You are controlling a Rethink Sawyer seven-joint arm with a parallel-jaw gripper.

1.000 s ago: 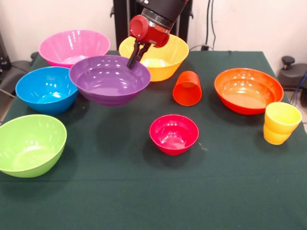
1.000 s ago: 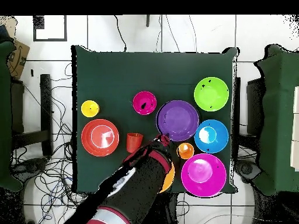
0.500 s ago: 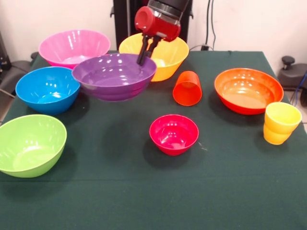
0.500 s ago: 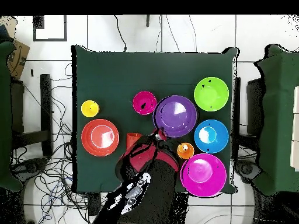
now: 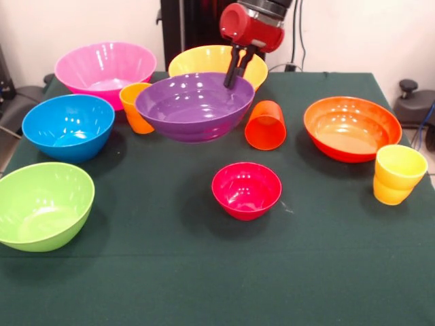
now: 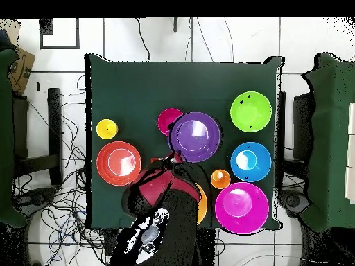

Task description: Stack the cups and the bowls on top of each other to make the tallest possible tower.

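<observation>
One purple bowl [image 5: 195,105] airborne, rim pinched between gripper [image 5: 234,75] fingers

We see arm: glossy red rounded wrist housing | black segment above | gripper [image 5: 237,66]: thin black fingers | silver band btw.

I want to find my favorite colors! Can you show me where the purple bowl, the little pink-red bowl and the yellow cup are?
purple bowl [image 5: 194,109]: front view, inside bottom of the bowl.
small magenta-red bowl [image 5: 246,189]: front view, inside of the bowl.
yellow cup [image 5: 399,168]: front view, outer wall just under the rim.
</observation>
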